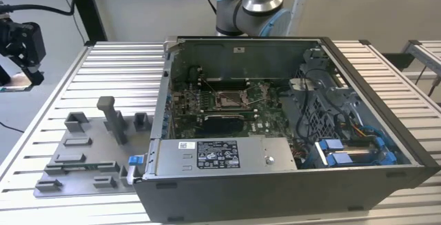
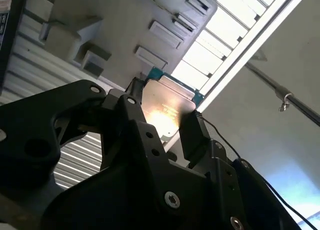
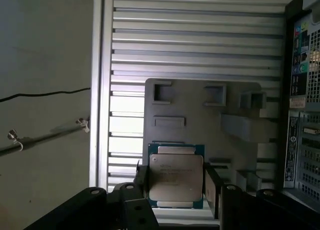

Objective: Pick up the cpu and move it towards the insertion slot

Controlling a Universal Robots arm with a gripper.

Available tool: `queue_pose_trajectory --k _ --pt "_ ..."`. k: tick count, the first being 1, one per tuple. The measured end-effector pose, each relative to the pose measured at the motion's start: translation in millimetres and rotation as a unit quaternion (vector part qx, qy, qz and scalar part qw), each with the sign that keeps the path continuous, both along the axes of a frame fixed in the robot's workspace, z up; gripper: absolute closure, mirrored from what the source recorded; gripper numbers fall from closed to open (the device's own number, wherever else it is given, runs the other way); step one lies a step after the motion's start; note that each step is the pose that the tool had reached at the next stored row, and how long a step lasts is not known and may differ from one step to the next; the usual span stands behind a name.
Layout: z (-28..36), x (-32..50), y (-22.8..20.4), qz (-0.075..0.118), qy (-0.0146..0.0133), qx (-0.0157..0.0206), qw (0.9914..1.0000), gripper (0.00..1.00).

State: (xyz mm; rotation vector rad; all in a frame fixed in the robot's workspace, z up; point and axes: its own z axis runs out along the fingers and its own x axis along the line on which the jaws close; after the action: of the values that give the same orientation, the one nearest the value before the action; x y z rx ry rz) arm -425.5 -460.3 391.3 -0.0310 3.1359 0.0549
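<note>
So right now the gripper (image 1: 19, 80) sits way out at the exterior view's left edge, roughly 9 to 10 o'clock from the open computer case (image 1: 276, 183). It's up in the air past the edge of the slatted metal table (image 1: 117, 70), and a black cable (image 1: 41, 9) runs into the wrist from about 2 o'clock. The arm's base column (image 1: 256, 3) stands behind the case at 12 o'clock, so the arm is stretched a long way sideways. The tool points downward, and there's a thin flat plate under it that I take to be the cpu (image 1: 15, 87). Both wrist views are clearer: the gripper (image 3: 176, 184) is clamped on the cpu (image 3: 176, 176), with one black finger (image 3: 141, 176) on each of two opposite edges. The pale silver top faces the camera and a teal-green rim shows around it. In the second wrist view the gripper (image 2: 165, 114) has the same pinch on the cpu (image 2: 165, 103), with glare off the metal lid. The first wrist view looks down past the chip at the grey fixture plate (image 3: 210, 120), which lies flat on the table. The insertion slot (image 1: 231, 99) is well apart from the chip. It's in the green board inside the case, just at 12 o'clock of a black rectangular block (image 1: 220, 125). The grey fixture plate (image 1: 82, 158) lies at 9 o'clock of the case, and a tall post (image 1: 110, 119) stands on it.
</note>
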Motion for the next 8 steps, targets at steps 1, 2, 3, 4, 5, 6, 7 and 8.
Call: queue_pose_trajectory --k 1,2,3,4,5,6,7,8 --pt "0.1 0.0 0.0 0.000 0.0000 0.0000 1.00000 1.00" --pt "0.1 0.0 0.0 0.000 -0.0001 0.0000 1.00000 1.00" --pt "0.3 0.1 0.1 0.000 0.0000 -0.0001 1.00000 1.00" --pt "0.4 1.2 0.1 0.000 0.0001 -0.0002 1.00000 1.00" --pt "0.3 3.2 0.1 0.000 0.0001 -0.0002 1.00000 1.00" --pt "0.1 5.5 0.1 0.000 0.0000 0.0000 1.00000 1.00" --pt "0.2 8.7 0.0 0.000 0.0000 -0.0001 1.00000 1.00" --pt "0.2 12.2 0.0 0.000 0.0001 -0.0001 1.00000 1.00"
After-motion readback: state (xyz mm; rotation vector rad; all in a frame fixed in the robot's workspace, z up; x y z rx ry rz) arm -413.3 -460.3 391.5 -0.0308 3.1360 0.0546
